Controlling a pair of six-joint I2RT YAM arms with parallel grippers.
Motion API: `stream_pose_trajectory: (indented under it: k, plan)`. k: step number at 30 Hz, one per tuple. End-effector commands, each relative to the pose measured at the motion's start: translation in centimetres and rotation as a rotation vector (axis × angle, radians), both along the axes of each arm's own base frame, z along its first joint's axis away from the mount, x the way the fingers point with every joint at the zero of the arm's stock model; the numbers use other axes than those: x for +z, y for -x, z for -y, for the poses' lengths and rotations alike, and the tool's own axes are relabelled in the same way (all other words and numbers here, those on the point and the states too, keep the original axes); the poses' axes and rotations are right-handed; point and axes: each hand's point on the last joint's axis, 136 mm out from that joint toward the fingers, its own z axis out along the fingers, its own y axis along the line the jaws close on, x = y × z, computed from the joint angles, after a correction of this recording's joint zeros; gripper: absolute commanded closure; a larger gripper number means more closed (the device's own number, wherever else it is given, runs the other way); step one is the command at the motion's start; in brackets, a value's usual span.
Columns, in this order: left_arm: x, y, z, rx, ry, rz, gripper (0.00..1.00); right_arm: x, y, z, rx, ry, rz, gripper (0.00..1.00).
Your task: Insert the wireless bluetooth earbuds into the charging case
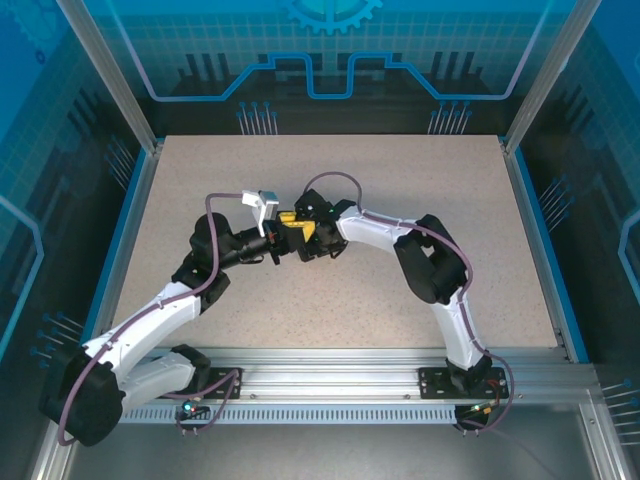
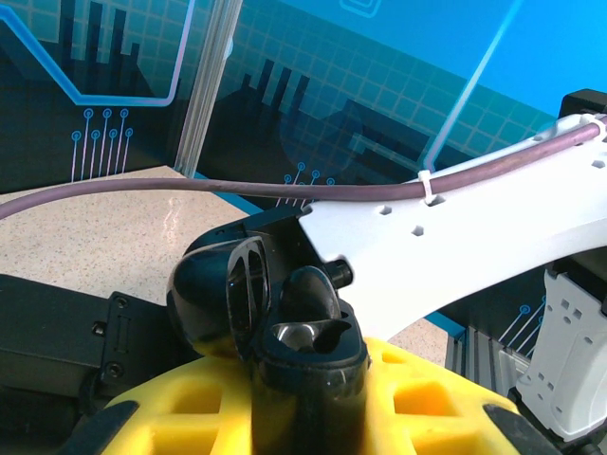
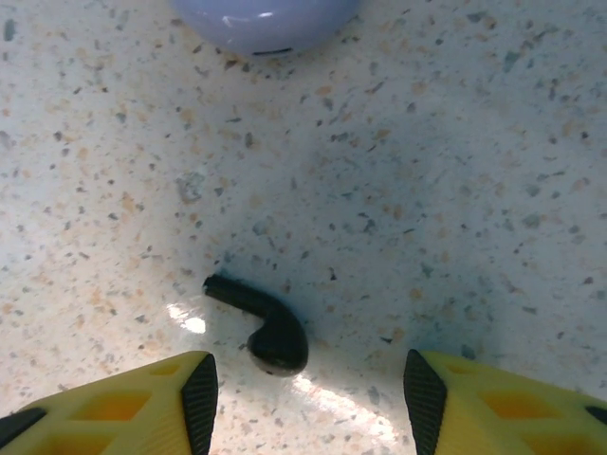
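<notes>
Because the left gripper clamps the black charging case lid-open, the right gripper, jaws apart, hangs over 1 black earbud, apparently for pickup.

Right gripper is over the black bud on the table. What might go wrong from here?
1. The black earbud lies flat and off-centre between the right gripper's open fingers; closing may flick it away or pinch it crooked.
2. The right arm crowds the open black case that the left gripper clamps; lifting might bump the lid.
</notes>
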Motion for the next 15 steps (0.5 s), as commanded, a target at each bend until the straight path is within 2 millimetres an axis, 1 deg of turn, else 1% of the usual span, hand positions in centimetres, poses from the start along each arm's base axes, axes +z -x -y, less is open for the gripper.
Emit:
stream_pose_trajectory:
  k: [1, 6, 15]
  plan:
    - [0.5, -0.2, -0.5, 0.022, 0.007, 0.013, 0.92, -0.7, 0.0, 0.6, 0.005, 0.091, 0.008, 0.43]
    - [0.6, -0.2, -0.5, 0.023, 0.011, 0.013, 0.92, -1.0, -0.2, 1.2, 0.005, 0.155, 0.019, 0.44]
    - [0.4, -0.3, -0.4, 0.022, 0.008, 0.003, 0.92, -0.6, -0.6, 3.3, -0.015, 0.242, 0.062, 0.44]
